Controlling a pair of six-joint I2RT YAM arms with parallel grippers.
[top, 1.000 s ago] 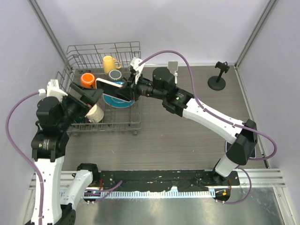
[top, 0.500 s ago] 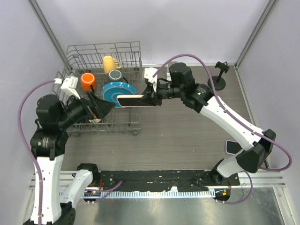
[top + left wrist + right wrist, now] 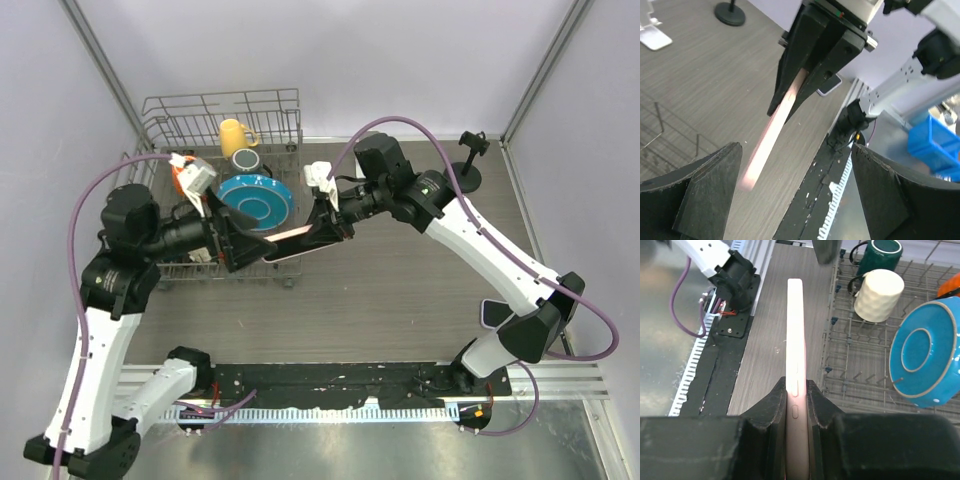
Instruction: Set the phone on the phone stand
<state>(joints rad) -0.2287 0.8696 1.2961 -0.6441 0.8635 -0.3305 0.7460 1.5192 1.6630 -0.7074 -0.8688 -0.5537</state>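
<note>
Grey wood-grain surface (image 3: 400, 290). Right gripper (image 3: 796, 387) clamps the pink phone (image 3: 795, 330) by one end, thin edge up, the rest projecting ahead of its fingers (image 3: 767, 405) toward the left gripper (image 3: 795, 150), jaws spread wide, probably to receive a handover.

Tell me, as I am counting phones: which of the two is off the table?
The pink phone, clamped edge-on in the right tool; the other phone lies flat on the table by that arm's base.
</note>
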